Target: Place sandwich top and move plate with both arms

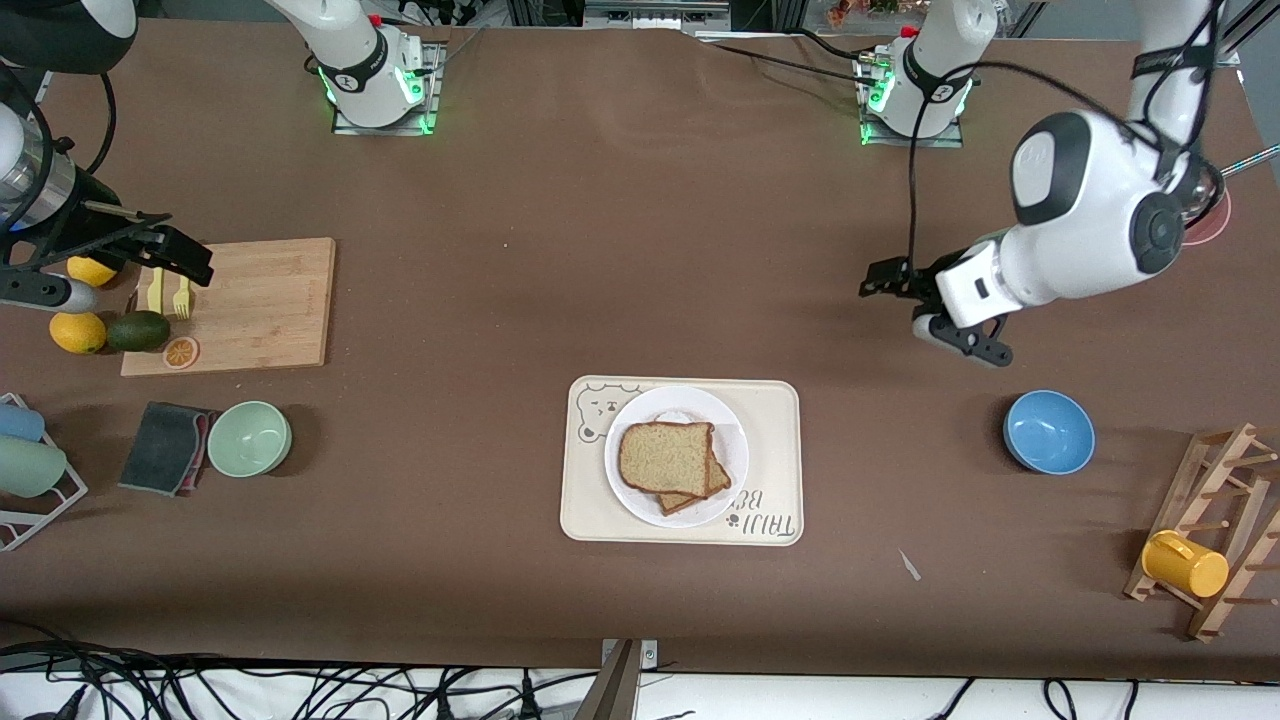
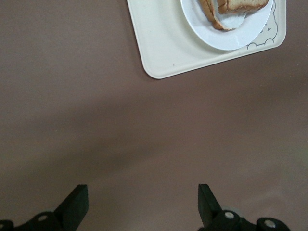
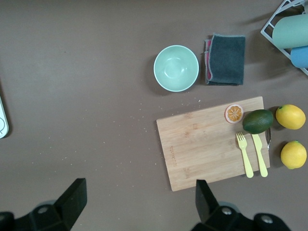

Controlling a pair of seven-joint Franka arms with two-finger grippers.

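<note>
The sandwich top is a plain brown bread slice lying on another slice on the white plate. The plate stands on a cream bear-print tray in the middle of the table. The left wrist view shows the sandwich top, plate and tray. My left gripper hangs open and empty over bare table toward the left arm's end. My right gripper is open and empty, up in the air over the edge of the cutting board.
A wooden cutting board carries a yellow fork and knife, with an avocado on its edge and lemons beside it. A green bowl and dark cloth lie nearer the camera. A blue bowl and a wooden rack with a yellow cup stand toward the left arm's end.
</note>
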